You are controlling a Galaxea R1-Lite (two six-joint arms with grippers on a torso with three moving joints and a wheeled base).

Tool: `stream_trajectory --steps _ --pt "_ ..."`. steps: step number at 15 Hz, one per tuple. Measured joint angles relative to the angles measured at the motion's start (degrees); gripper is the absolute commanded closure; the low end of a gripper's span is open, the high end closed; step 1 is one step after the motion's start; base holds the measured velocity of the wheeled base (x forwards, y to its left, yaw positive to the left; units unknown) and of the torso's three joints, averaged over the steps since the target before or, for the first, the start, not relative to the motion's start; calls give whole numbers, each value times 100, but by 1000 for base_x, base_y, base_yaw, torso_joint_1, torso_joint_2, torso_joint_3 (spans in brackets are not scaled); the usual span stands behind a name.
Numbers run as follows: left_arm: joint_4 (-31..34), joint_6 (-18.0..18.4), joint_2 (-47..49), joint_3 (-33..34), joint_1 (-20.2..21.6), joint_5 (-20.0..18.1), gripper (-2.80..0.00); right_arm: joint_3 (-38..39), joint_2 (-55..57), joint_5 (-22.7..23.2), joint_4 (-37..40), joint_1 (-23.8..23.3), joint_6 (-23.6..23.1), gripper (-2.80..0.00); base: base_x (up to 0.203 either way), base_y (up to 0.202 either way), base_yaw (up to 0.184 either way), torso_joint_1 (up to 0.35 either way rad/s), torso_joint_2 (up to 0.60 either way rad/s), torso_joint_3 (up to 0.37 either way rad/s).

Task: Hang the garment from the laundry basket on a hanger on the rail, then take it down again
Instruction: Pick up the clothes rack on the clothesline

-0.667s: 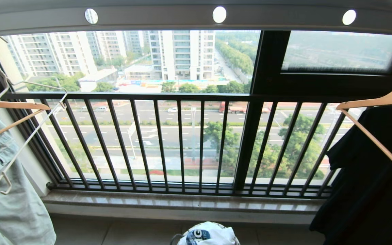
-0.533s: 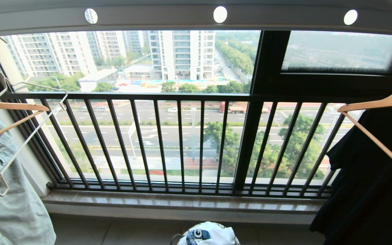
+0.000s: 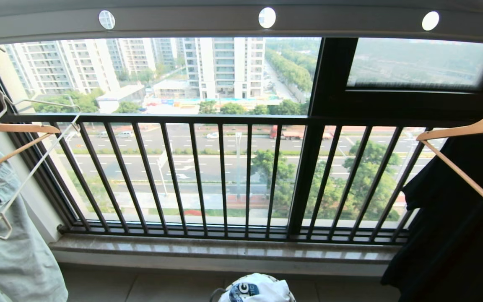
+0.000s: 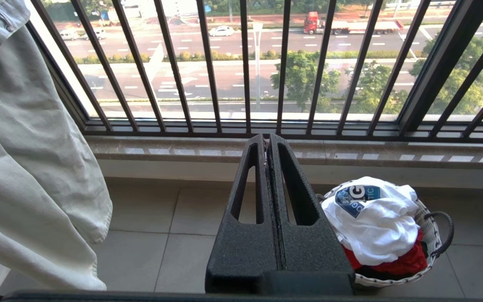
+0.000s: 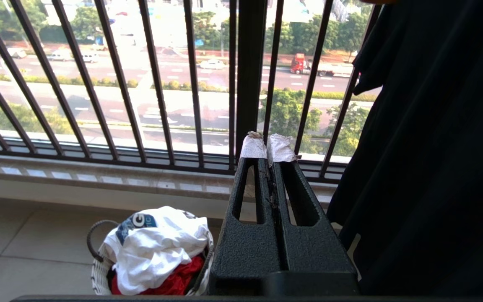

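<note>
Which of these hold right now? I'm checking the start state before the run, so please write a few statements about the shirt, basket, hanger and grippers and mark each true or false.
1. The white T-shirt lies in the laundry basket. True.
2. The left gripper holds the T-shirt. False: it is shut on nothing, up above the floor beside the basket.
3. The wire hanger hangs bare at the left end of the rail. True.
4. The right gripper is open. False: its taped fingertips are pressed together.
5. Something red lies under the T-shirt in the basket. True.
6. The black garment lies on the floor. False: it hangs on a wooden hanger at the right.
</note>
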Motion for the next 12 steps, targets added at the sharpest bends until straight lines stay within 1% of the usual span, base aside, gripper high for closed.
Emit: stream_trajectory --steps 12 --pt "0 52 0 0 0 0 0 0 0 0 2 2 0 0 0 0 0 0 0 0"
